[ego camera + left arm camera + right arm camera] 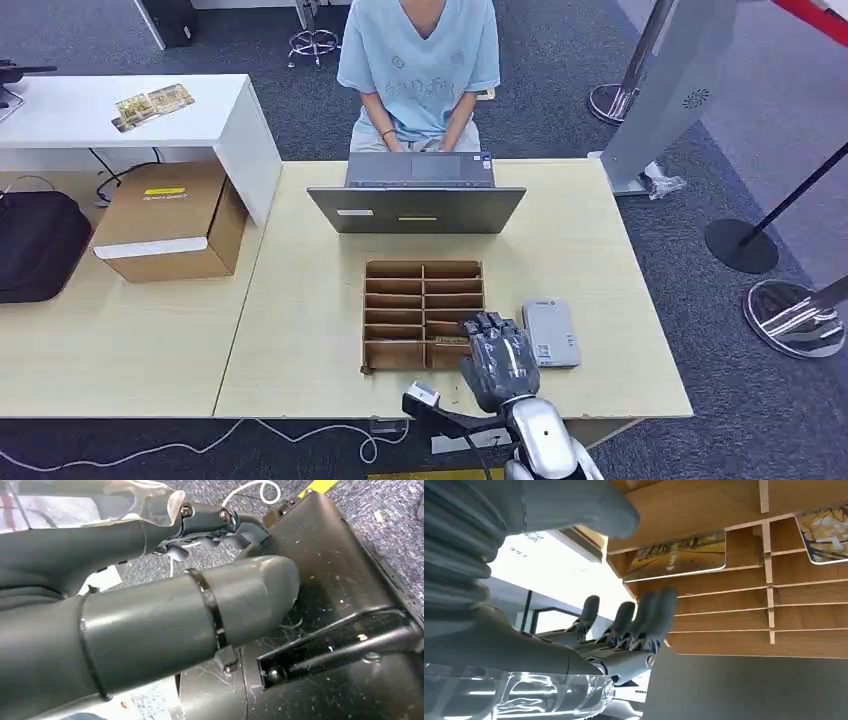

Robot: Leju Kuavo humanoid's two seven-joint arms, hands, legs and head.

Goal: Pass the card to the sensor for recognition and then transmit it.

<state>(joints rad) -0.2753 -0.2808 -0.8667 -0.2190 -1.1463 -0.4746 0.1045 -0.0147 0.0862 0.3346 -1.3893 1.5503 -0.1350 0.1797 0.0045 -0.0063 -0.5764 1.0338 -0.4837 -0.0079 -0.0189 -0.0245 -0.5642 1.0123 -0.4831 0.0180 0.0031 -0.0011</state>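
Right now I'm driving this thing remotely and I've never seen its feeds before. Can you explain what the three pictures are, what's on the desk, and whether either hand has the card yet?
You are driving a two-armed humanoid. The head view looks down from its body onto a pale desk. The other two come from cameras at each wrist, and they are turned, so ignore their up and down.

On the desk sits a wooden slotted rack, with a small grey box, probably the sensor, beside it. Behind the rack a laptop faces a seated person.

The right hand hovers over the rack's near right corner, fingers spread, holding nothing. Its wrist view shows a card lying in a slot just past the fingers, and part of another card in a neighbouring slot.

The left hand hangs low beside the robot's dark body; it is open and empty.
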